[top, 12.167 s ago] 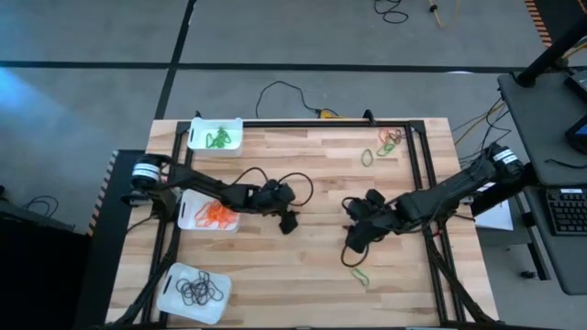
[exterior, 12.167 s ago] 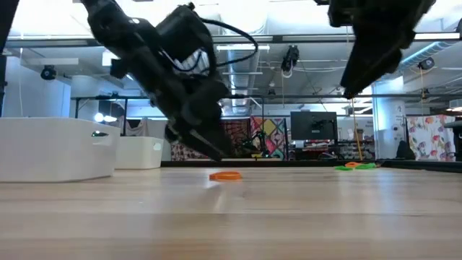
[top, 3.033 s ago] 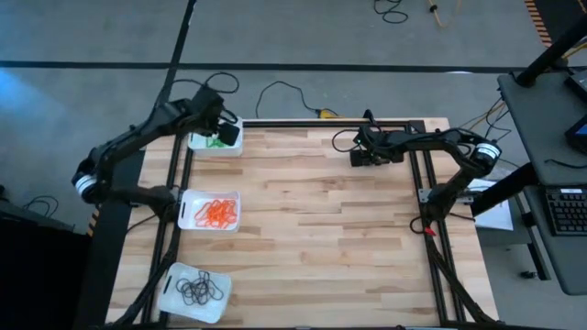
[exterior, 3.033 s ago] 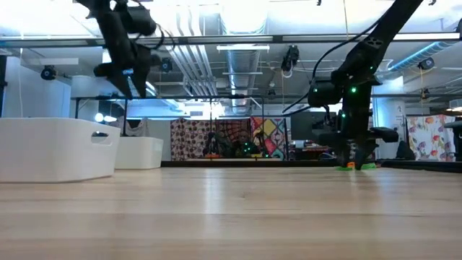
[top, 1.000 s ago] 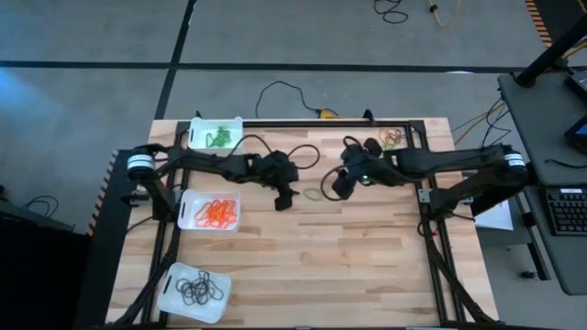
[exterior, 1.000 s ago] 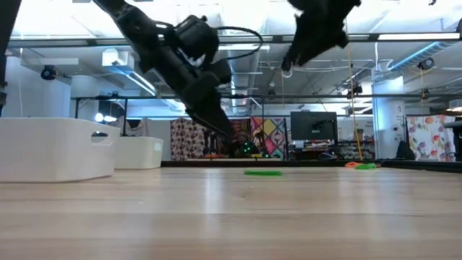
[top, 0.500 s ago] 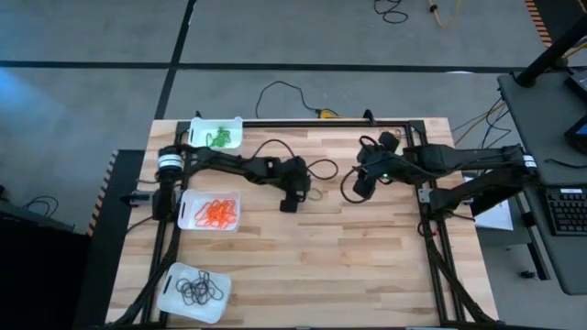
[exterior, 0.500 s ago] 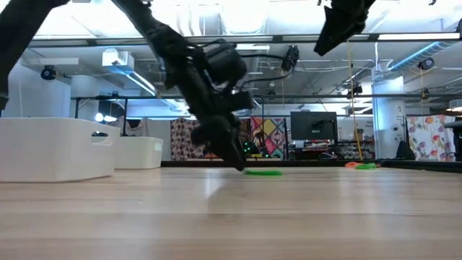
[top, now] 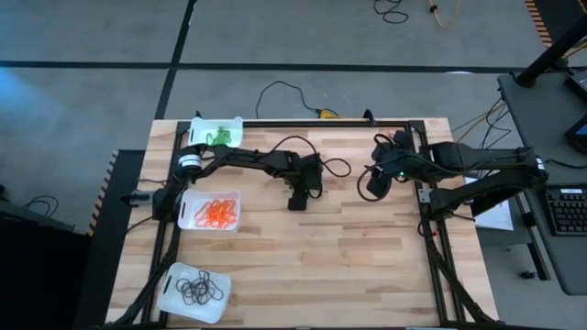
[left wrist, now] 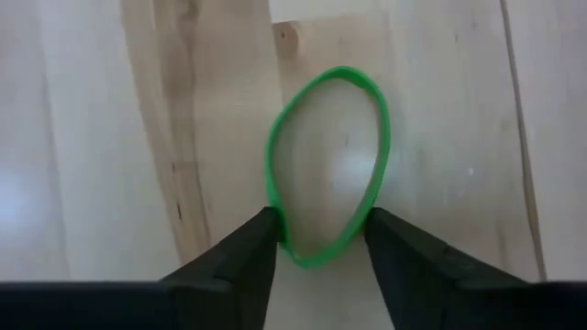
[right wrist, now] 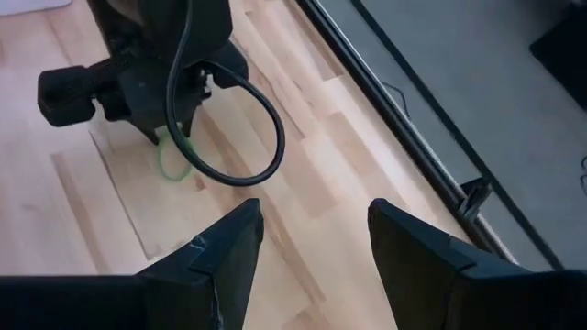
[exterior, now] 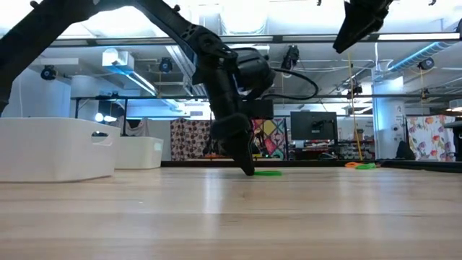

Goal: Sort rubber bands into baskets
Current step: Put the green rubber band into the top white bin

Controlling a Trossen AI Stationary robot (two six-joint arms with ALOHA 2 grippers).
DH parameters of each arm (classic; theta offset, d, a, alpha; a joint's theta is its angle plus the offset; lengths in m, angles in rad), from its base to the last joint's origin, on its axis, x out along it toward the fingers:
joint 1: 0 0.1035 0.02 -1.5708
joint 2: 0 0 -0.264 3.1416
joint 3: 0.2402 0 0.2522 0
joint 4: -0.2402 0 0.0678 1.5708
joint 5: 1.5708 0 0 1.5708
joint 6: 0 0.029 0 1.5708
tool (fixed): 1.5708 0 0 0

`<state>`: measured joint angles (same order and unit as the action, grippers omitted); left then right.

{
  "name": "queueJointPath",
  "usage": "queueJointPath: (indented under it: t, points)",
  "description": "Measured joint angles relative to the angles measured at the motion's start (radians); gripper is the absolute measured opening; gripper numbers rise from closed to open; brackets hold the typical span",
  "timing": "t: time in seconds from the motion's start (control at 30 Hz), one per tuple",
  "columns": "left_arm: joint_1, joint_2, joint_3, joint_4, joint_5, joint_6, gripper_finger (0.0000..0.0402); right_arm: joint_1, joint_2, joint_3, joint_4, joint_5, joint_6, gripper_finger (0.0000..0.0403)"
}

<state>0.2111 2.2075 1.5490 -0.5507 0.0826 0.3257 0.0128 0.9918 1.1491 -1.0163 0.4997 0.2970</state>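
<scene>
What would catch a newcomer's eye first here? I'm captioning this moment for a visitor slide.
Most striking is the left tool down on the middle of the wooden table, its fingers straddling one end of a single green rubber band. Next come the three white baskets along the table's left edge, holding green, orange and black bands apiece. The right tool, open and empty, hovers right of centre.

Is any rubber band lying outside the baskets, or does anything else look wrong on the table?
Yes. One green rubber band lies flat on the bare wood near the table's middle, with the left hand down astride its near end. A few more bands lie loose at the far right corner. The baskets stand upright, nothing spilled.
</scene>
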Motion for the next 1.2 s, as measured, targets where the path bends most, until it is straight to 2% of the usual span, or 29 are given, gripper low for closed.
queueJointPath:
  t: [0.1,0.27,0.37,0.63,0.73,0.83,1.07,1.2]
  points:
    - [0.008,0.0,-0.003,0.0,0.01,-0.003,0.0121,0.0,-0.003,-0.009,0.002,0.001,0.044,0.0194]
    - [0.016,0.0,-0.004,-0.008,-0.002,-0.004,0.0044,0.0,0.002,-0.026,0.003,0.001,0.101,0.0194]
    - [0.019,-0.001,-0.003,-0.025,-0.011,-0.056,0.0008,0.0,0.006,-0.032,0.003,-0.002,0.136,0.0194]
    - [0.033,-0.097,-0.023,-0.136,-0.067,-0.124,0.0,0.007,0.006,-0.032,0.003,-0.029,0.218,0.0194]
    - [0.051,-0.183,-0.019,-0.197,-0.126,-0.126,0.0,0.007,0.007,-0.032,0.003,-0.034,0.23,0.0194]
    - [0.086,-0.27,-0.039,-0.259,-0.138,-0.126,0.0,0.007,0.009,-0.032,0.004,-0.036,0.257,0.0194]
    - [0.246,-0.527,-0.182,-0.296,-0.225,-0.16,0.0,0.007,0.013,-0.032,0.028,-0.048,0.306,0.0194]
    - [0.39,-0.656,-0.297,-0.306,-0.307,-0.273,0.0,0.008,0.012,-0.032,0.047,-0.088,0.306,0.0194]
